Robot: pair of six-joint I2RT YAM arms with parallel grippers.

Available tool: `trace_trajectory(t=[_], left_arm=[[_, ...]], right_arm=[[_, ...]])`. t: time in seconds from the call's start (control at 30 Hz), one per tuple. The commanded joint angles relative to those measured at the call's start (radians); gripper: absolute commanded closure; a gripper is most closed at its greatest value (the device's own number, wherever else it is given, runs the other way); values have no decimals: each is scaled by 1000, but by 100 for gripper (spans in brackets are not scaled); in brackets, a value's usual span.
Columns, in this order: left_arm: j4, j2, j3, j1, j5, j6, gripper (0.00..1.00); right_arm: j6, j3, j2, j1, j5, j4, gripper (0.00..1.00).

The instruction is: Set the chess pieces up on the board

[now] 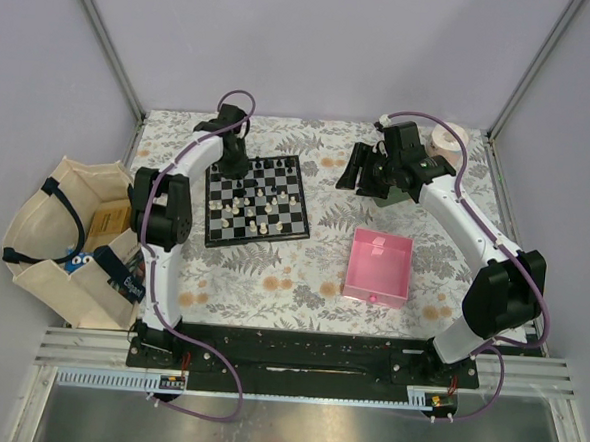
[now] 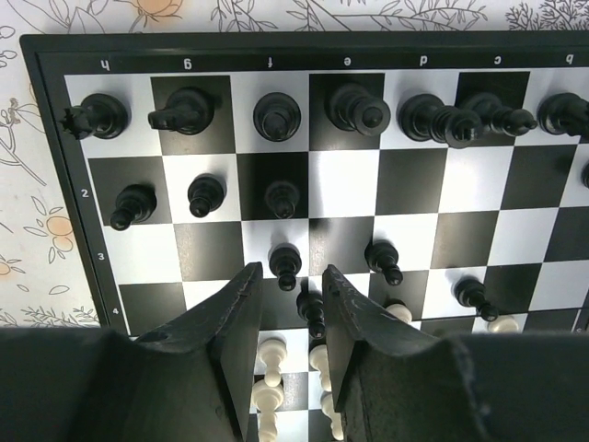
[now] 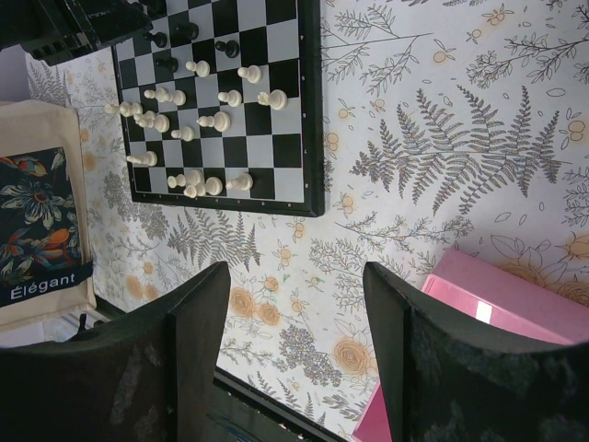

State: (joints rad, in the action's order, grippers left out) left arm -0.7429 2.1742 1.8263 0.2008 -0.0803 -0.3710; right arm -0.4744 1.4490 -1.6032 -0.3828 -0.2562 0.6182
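The board [image 1: 257, 241] lies left of centre, with black and cream-white chess pieces [image 1: 261, 204] on it. My left gripper [image 1: 235, 160] hangs over its far left part. In the left wrist view black pieces [image 2: 276, 115] fill the edge row, and several black pawns [image 2: 205, 193] stand in front of them. The left gripper [image 2: 290, 273] is open by a narrow gap. A black pawn [image 2: 313, 308] stands on the board between the fingertips, close to the right finger. White pieces [image 2: 269, 368] show lower down. My right gripper [image 1: 358, 170] [image 3: 296, 267] is open and empty above the patterned table.
A pink tray [image 1: 379, 236] [image 3: 515, 295] sits right of the board [image 3: 313, 110]. A cream bag [image 1: 59, 237] lies beyond the table's left edge. A tape roll [image 1: 445, 140] stands at the back right. Metal frame posts rise at the back corners.
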Motion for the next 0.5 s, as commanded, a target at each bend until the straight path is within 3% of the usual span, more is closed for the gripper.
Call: trace_trajectory(t=[0.0,0.47], left_arm=[[5,2,31,-3,-39,3,64],[-4,36,50,-3,-33,6,69]], right_arm=[[10,17,5,5,-20,-6,31],[10,19,-4,7,-25,-6,31]])
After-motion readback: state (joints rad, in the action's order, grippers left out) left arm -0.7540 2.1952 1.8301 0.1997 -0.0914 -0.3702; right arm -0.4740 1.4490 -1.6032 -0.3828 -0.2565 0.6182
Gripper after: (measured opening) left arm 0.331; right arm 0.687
